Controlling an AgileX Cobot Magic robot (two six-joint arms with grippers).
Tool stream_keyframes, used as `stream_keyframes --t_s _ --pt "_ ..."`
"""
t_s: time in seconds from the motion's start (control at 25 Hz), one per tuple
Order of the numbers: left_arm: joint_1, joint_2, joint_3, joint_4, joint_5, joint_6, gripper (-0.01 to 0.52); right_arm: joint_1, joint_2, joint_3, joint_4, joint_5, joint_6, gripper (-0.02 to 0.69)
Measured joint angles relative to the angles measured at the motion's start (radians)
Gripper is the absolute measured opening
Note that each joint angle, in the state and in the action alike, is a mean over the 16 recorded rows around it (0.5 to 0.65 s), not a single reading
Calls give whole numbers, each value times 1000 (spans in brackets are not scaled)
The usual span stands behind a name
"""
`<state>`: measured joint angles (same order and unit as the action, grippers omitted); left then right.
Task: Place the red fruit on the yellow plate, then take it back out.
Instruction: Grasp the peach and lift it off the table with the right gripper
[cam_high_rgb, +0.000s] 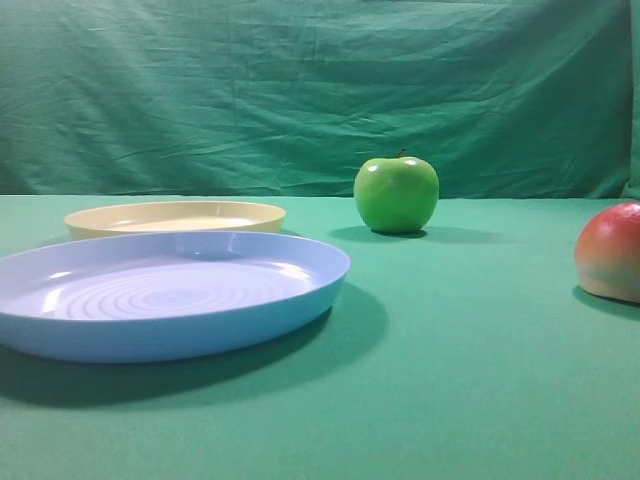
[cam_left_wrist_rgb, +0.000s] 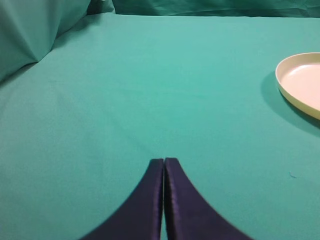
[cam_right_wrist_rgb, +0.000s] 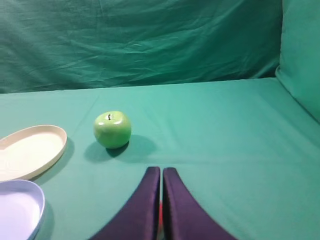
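The red fruit, red on top and pale at its base, rests on the green cloth at the right edge of the exterior view. The yellow plate sits at the back left, holding nothing. Neither gripper appears in the exterior view. My right gripper is shut, its dark fingers pressed together; only a thin red sliver of the fruit shows through the slit between them, lower in that view. My left gripper is shut over bare cloth, with the yellow plate off to its right.
A large light blue plate lies in front of the yellow plate. A green apple stands mid-table, ahead and left of the right gripper, as the right wrist view shows. Green cloth drapes the back and sides.
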<state>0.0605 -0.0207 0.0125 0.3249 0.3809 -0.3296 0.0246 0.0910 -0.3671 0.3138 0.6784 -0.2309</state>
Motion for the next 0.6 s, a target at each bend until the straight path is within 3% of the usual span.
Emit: stream_keyframes --t_s 0.6 --pt "0 0 0 0 0 0 0 84 517 -265 47 245 -178 0"
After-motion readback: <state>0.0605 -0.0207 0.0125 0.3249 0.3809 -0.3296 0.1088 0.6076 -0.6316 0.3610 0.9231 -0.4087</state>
